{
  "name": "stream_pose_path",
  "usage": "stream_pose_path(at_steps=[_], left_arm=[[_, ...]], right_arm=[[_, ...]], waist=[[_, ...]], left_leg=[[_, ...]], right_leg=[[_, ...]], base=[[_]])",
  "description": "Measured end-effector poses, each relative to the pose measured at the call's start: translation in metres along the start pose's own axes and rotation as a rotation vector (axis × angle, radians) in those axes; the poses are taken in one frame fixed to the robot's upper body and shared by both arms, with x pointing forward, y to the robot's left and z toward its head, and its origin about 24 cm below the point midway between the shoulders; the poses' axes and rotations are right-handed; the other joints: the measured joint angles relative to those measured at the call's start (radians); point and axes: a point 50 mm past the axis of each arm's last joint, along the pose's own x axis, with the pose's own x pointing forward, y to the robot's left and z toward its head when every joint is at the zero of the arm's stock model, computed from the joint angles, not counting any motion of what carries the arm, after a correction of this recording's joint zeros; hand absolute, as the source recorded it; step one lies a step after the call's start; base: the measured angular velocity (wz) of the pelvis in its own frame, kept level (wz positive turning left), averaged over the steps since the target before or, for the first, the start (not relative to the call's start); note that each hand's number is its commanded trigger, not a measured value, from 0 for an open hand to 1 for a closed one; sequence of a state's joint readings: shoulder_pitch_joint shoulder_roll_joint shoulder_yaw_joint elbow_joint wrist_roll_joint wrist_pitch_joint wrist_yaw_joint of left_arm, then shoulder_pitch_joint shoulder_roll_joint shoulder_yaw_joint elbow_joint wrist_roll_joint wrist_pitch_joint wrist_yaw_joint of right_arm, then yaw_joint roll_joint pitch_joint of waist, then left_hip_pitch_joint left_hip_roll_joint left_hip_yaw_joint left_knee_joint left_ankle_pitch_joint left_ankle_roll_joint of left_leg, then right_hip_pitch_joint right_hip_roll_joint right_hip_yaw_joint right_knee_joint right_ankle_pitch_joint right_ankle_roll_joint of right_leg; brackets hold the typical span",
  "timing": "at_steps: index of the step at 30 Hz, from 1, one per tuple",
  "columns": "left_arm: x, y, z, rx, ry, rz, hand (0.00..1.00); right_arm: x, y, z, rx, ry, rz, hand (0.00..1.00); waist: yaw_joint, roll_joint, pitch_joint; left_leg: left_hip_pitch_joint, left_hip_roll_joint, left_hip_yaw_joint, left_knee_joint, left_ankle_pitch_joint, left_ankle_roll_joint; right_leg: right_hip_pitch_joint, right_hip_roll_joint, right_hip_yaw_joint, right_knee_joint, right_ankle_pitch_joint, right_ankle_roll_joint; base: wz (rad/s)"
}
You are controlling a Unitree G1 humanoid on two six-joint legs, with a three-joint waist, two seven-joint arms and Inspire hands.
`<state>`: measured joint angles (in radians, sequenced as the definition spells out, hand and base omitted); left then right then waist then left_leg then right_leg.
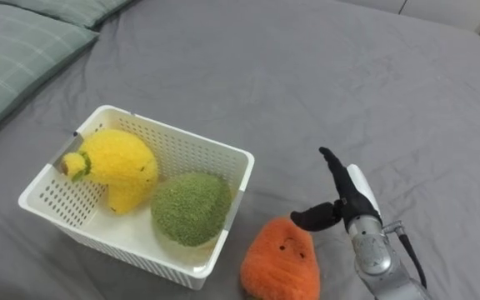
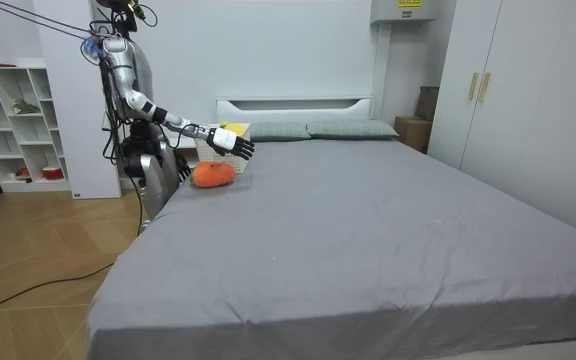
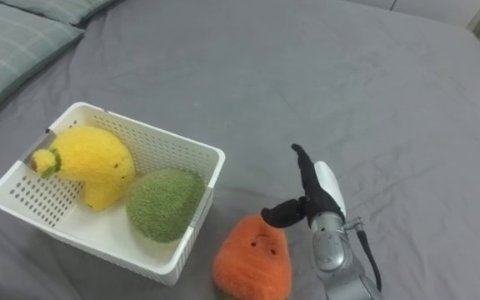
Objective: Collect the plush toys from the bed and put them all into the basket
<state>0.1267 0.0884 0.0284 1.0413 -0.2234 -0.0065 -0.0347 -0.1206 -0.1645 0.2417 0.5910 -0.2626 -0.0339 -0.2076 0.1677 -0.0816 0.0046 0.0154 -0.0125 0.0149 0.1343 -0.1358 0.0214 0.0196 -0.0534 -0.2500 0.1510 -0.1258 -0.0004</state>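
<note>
Robot stands at the bedside next to the white plastic basket (image 1: 176,135), which sits on the grey bed sheet (image 1: 323,75).

In the basket: yellow plush fruit with a green stem (image 1: 120,163) at the robot's-left end, and a round green plush (image 1: 190,207) at the right end, touching it.

Orange carrot plush (image 1: 280,260) lies on the sheet just beside the basket's near right corner, outside it.

Right hand (image 1: 350,200) is raised to the right of the basket, above and beside the carrot plush. Its fingers are straight and its thumb spread, grasping nothing.

Striped pillows (image 1: 15,50) lie beyond the basket's left end.
</note>
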Motion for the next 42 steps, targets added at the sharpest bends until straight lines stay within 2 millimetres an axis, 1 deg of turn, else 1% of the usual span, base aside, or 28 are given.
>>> stream_pose_path(at_steps=[3,6,9,17,23,27,35,42], left_arm=[[0.000,0.000,0.000,-0.001,0.000,0.000,0.00],[0.000,0.000,0.000,-0.002,-0.002,0.000,0.00],[0.000,0.000,0.000,-0.002,-0.005,0.001,0.00],[0.000,0.000,0.001,-0.006,-0.009,0.001,0.00],[0.000,0.000,0.001,-0.005,-0.009,0.001,0.00],[0.000,0.000,0.001,-0.005,-0.009,0.001,0.00],[0.000,0.001,0.001,-0.005,-0.008,-0.001,0.00],[0.000,0.002,0.001,-0.005,-0.009,-0.002,0.00]], right_arm=[[-0.001,0.002,-0.006,-0.004,0.026,0.010,0.00],[-0.002,0.003,-0.010,0.000,0.040,0.017,0.00],[-0.003,0.004,-0.012,0.011,0.048,0.019,0.00],[-0.006,0.007,-0.017,0.014,0.066,0.045,0.00],[-0.008,0.015,-0.025,0.023,0.109,0.109,0.00],[-0.012,0.022,-0.038,0.023,0.167,0.161,0.00],[-0.015,0.027,-0.044,0.020,0.193,0.229,0.00],[-0.017,0.031,-0.048,0.023,0.211,0.298,0.00]], waist=[[0.000,0.000,0.0008],[0.000,0.001,0.0057],[0.000,-0.001,0.0067],[0.000,-0.002,0.0060],[0.001,-0.004,0.0042],[0.004,-0.008,0.0011],[0.005,-0.011,-0.0005],[0.006,-0.013,0.0010]], left_leg=[[0.000,0.001,0.000,-0.001,0.000,0.000],[0.000,0.001,0.000,-0.001,-0.002,0.000],[0.000,0.001,0.000,-0.001,-0.004,0.000],[-0.004,0.000,-0.002,0.000,-0.005,0.000],[-0.004,0.000,-0.001,0.001,-0.005,0.000],[-0.004,0.000,-0.001,0.001,-0.005,0.000],[-0.005,0.000,0.002,0.001,-0.005,0.000],[-0.006,0.001,0.002,0.001,-0.006,0.001]], right_leg=[[0.000,0.001,-0.001,0.000,0.000,0.000],[0.000,0.001,-0.001,0.000,0.000,0.000],[0.000,0.001,0.000,0.000,0.000,0.000],[-0.002,0.001,0.000,-0.002,-0.001,0.001],[-0.002,0.001,0.000,-0.002,-0.001,0.001],[-0.002,0.001,0.002,-0.001,-0.001,0.001],[-0.001,0.001,0.003,-0.001,-0.001,0.001],[-0.003,0.001,0.004,-0.003,-0.001,0.001]], base=[[0.00],[0.00],[0.00],[0.00],[0.00],[0.00],[0.00],[0.00]])
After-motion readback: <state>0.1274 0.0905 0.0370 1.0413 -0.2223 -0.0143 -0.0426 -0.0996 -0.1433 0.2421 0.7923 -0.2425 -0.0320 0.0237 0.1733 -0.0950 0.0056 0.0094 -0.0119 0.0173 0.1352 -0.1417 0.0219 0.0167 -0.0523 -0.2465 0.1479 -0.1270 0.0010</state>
